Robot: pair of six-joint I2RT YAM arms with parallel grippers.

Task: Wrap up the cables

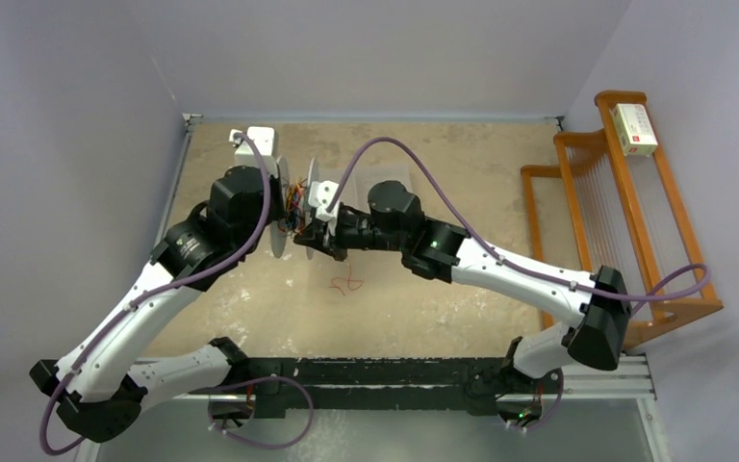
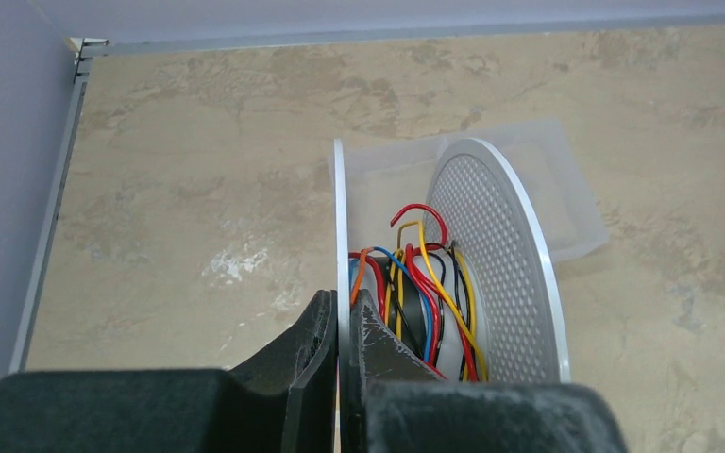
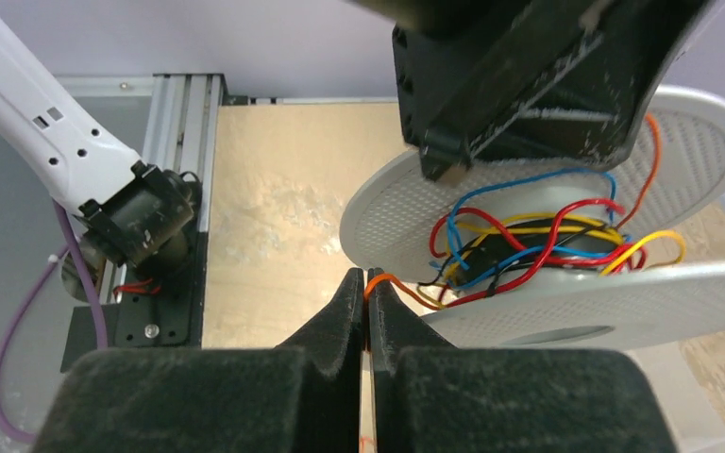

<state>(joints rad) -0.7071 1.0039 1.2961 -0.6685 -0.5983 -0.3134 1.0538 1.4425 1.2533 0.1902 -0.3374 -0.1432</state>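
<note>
one view, right wrist, shows right tool [image 3: 366, 288] pinching orange cable [image 3: 401, 286].

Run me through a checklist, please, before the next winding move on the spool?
1. Left gripper shut on the spool at the edge of one disc: ok.
2. Right gripper shut on the orange wire: ok.
3. Orange wire leads from that gripper in between the two discs: ok.
4. Wound wires lying snug on the hub: not ok, several loops bulge out loosely.
5. All wires gathered: not ok, a red wire lies loose on the table.
6. Orange wire taut enough to wind: cannot tell.
</note>
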